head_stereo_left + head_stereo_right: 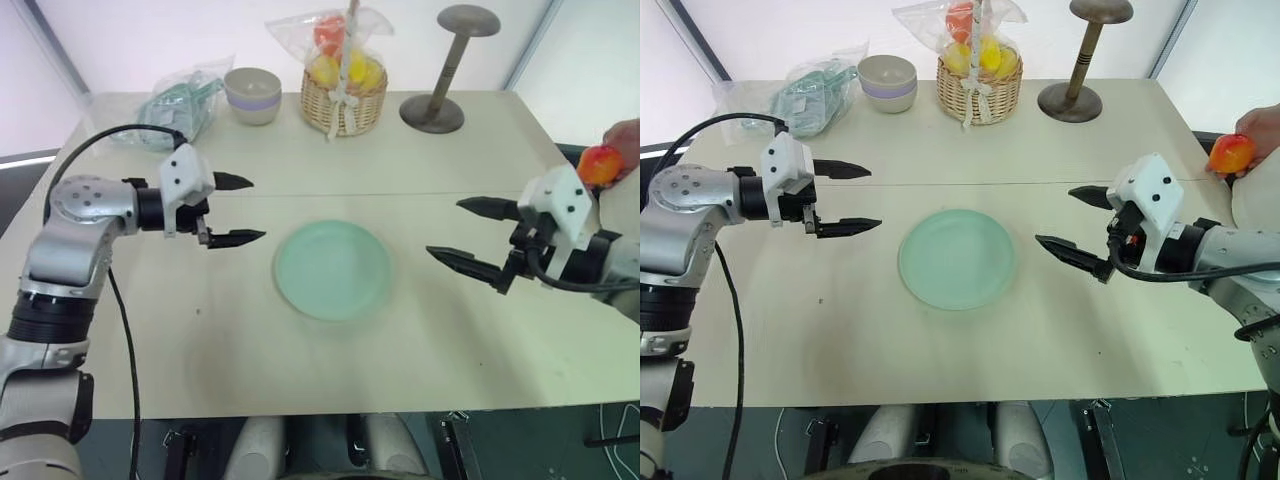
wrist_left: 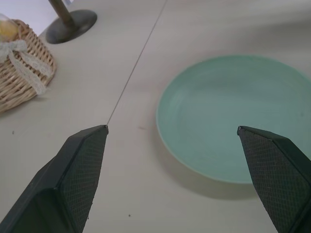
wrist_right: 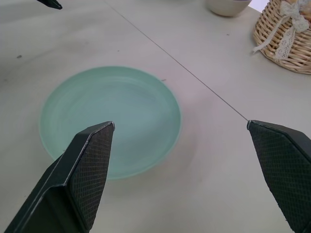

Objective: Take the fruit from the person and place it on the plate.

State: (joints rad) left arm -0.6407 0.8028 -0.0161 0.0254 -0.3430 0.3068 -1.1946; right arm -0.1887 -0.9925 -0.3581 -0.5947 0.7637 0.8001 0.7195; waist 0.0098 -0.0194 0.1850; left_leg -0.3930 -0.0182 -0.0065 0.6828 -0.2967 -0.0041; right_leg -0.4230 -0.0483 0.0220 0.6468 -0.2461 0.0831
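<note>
Red-orange fruit [image 1: 1231, 154] sits in the person's fingers [image 1: 1262, 130] (table's right edge).

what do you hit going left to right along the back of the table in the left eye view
crumpled plastic bag → small bowl → wicker basket of wrapped fruit → stand with a round base → the fruit in the person's hand at the right edge
</note>
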